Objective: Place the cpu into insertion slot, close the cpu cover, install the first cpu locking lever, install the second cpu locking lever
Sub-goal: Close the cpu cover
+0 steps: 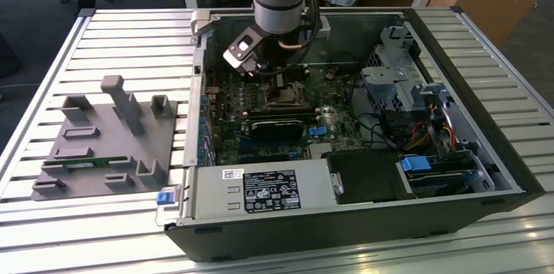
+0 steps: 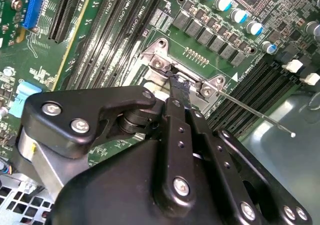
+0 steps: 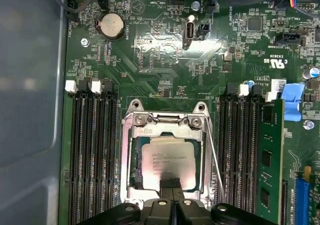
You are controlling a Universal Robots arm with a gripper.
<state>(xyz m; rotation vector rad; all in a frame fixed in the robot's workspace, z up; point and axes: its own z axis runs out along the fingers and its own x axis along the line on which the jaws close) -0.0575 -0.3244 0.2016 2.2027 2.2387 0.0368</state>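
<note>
You've got the exterior view high up, looking down into the open computer case (image 1: 346, 235). Both wrist views hang close over the motherboard (image 3: 165, 50), sharing the cpu cover (image 3: 165, 121).

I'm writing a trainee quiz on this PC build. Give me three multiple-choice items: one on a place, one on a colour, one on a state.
1. Where is the cpu? A on the table; B in the insertion slot; C atop the memory module.
2. The coin cell is: A silver; B blue; C red.
3. The cpu cover is: A taken off; B standing upright; C lowered over the cpu.
B: the chip sits in its socket. A: its round face is silver. C: the frame lies flat around the chip.
</note>
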